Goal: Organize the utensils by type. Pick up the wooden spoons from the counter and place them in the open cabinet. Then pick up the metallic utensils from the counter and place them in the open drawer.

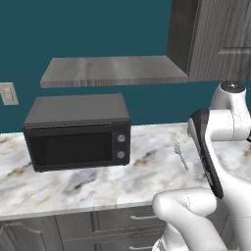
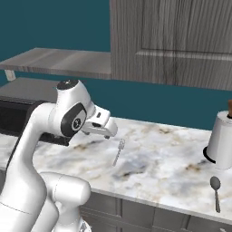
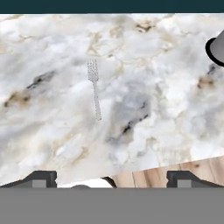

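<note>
A slim silver-grey fork lies flat on the marble counter, tines pointing away from the hand. It also lies mid-counter in the base views, fork and fork. My gripper hovers above the counter on the near side of the fork, open, with nothing between its fingertips. A small spoon lies near the counter's front edge at far right; it looks grey and I cannot tell its material. The dark grey cabinet hangs above the counter. The drawer is below the counter.
A black microwave stands on the counter's left part under a grey shelf board. A pale canister on a dark base stands at the right. Closed drawer fronts run below the counter.
</note>
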